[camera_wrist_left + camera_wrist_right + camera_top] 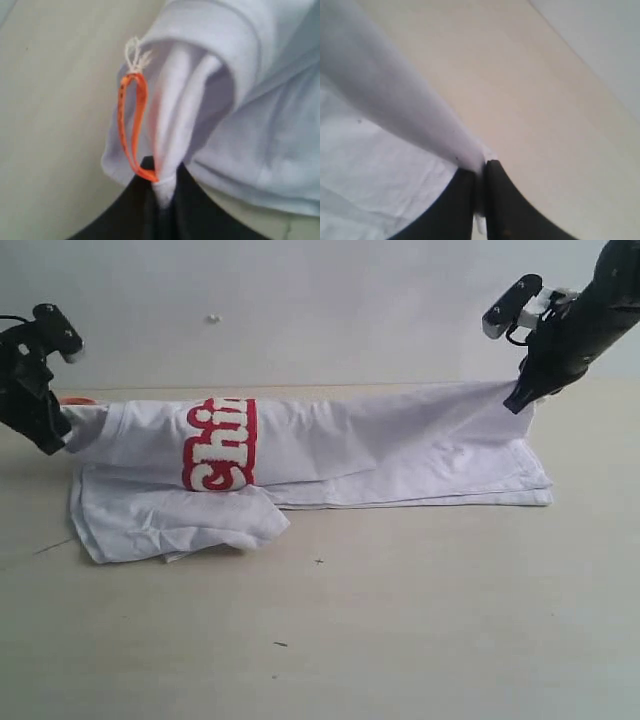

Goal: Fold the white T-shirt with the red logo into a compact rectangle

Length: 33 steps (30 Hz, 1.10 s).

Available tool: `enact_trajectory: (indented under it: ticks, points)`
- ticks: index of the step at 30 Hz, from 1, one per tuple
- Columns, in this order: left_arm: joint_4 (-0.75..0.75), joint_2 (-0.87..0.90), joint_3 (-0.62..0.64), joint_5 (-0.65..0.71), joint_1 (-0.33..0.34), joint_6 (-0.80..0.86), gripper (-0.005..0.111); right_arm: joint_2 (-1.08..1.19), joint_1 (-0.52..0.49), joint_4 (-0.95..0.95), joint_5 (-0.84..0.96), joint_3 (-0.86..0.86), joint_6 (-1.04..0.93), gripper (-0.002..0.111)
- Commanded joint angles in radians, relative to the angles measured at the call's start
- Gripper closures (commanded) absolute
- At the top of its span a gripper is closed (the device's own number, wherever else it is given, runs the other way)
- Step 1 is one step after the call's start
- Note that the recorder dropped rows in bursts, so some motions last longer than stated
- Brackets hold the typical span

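The white T-shirt with the red logo lies folded lengthwise on the table, its red-outlined lettering near the left end. My left gripper is shut on the shirt's neck end, lifting it slightly. In the left wrist view the black jaws pinch a fold of white cloth beside the orange neck tag. My right gripper is shut on the hem end, raised above the table. The right wrist view shows the stretched white cloth running into the closed black fingers.
The pale wooden table extends in front of the shirt. A light wall rises close behind it. A sleeve lies spread on the table at the front left.
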Motion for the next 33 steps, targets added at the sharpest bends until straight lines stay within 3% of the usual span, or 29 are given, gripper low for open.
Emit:
enact_trajectory:
  ticks: [1, 10, 18, 33]
  points:
    - [-0.173, -0.07, -0.022, 0.049, 0.002, 0.033, 0.107, -0.055, -0.005, 0.074, 0.073, -0.023, -0.035, 0.108]
    - [-0.226, -0.214, -0.027, 0.253, 0.05, -0.035, 0.107, -0.193, -0.028, 0.289, 0.213, -0.023, -0.074, 0.108]
    - [-0.158, -0.402, 0.002, 0.369, 0.11, -0.165, 0.107, -0.336, -0.044, 0.257, 0.356, -0.012, 0.029, 0.108]
    - [-0.061, -0.76, 0.105, 0.425, 0.12, -0.328, 0.107, -0.682, -0.044, 0.21, 0.297, 0.206, 0.192, 0.108]
